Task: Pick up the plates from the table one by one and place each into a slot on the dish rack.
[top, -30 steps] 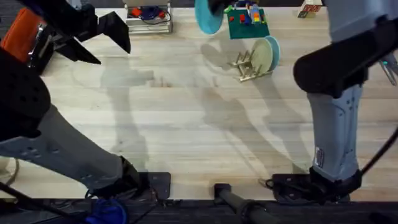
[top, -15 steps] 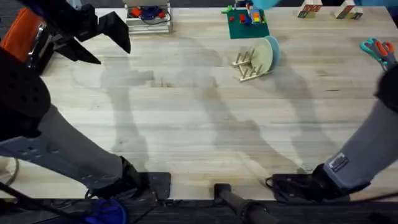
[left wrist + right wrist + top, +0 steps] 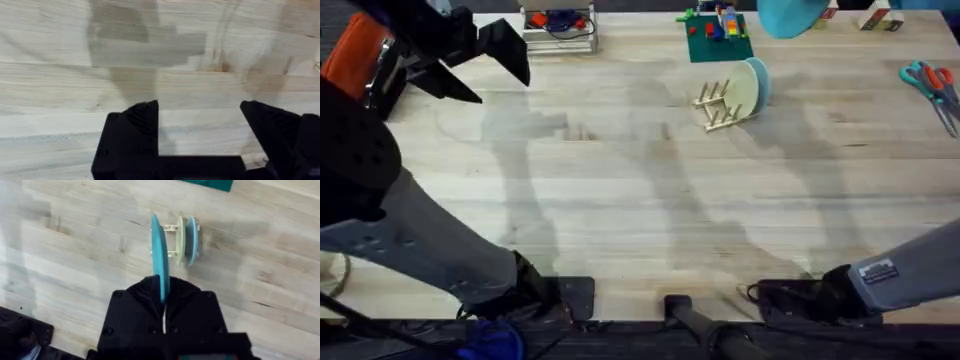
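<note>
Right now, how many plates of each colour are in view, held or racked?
Turquoise-blue plate, held edge-on in the right gripper: 1
Pale cream-green plate, standing in the dish rack: 1
Light blue plate, standing in the rack behind it: 1
Total: 3

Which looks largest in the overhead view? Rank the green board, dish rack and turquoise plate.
1. green board
2. dish rack
Unranked: turquoise plate. It is held up nearer the camera and cut off by the frame edge.
</note>
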Controlling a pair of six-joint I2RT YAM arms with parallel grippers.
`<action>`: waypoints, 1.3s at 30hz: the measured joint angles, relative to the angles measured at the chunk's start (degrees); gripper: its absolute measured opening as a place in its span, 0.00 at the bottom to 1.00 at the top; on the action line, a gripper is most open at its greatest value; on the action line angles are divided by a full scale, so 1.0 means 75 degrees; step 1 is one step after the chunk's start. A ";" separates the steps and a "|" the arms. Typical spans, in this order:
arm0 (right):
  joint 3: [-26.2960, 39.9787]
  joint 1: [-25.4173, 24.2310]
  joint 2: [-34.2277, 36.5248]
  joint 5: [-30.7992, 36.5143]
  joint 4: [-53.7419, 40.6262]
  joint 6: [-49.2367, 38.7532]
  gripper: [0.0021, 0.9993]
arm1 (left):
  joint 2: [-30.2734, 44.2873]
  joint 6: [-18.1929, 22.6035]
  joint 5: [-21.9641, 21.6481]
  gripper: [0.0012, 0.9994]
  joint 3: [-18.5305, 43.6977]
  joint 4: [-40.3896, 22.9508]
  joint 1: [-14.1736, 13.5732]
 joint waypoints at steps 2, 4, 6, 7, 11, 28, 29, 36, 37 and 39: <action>-0.0070 0.0000 -0.0223 0.0079 -0.0015 0.0000 0.03 | 0.0000 0.0000 0.0000 1.00 -0.0002 0.0003 0.0000; -0.0107 0.0007 -0.0402 0.0262 -0.0042 -0.0001 0.03 | 0.0000 0.0000 0.0000 1.00 -0.0003 0.0001 0.0000; -0.0119 0.0058 -0.0519 0.0532 -0.0055 0.0000 0.03 | 0.0000 -0.0002 0.0000 1.00 0.0000 0.0000 0.0000; -0.0122 0.0103 -0.0556 0.0674 -0.0055 -0.0003 0.03 | 0.0000 0.0000 0.0000 1.00 0.0000 0.0002 0.0000; -0.0130 0.0442 -0.0593 0.1085 -0.0052 -0.0058 0.03 | 0.0000 -0.0001 0.0000 1.00 -0.0001 0.0003 0.0000; -0.0163 0.1545 -0.0589 0.2294 -0.0199 -0.0108 0.03 | 0.0000 0.0000 -0.0003 1.00 0.0000 0.0000 0.0000; -0.0163 0.1545 -0.0581 0.2308 -0.0226 -0.0090 0.03 | 0.0000 0.0000 -0.0003 0.99 0.0000 0.0000 0.0000; -0.0163 0.1579 -0.0324 0.2336 -0.0254 -0.0026 0.03 | 0.0000 0.0000 -0.0020 1.00 -0.0002 0.0000 0.0000; -0.0166 0.1602 -0.0261 0.2332 -0.0254 -0.0024 0.03 | 0.0000 0.0000 -0.0020 1.00 0.0000 0.0000 0.0000; -0.0166 0.1649 -0.0146 0.2310 -0.0254 0.0021 0.03 | 0.0000 -0.0001 -0.0020 1.00 -0.0001 0.0001 0.0000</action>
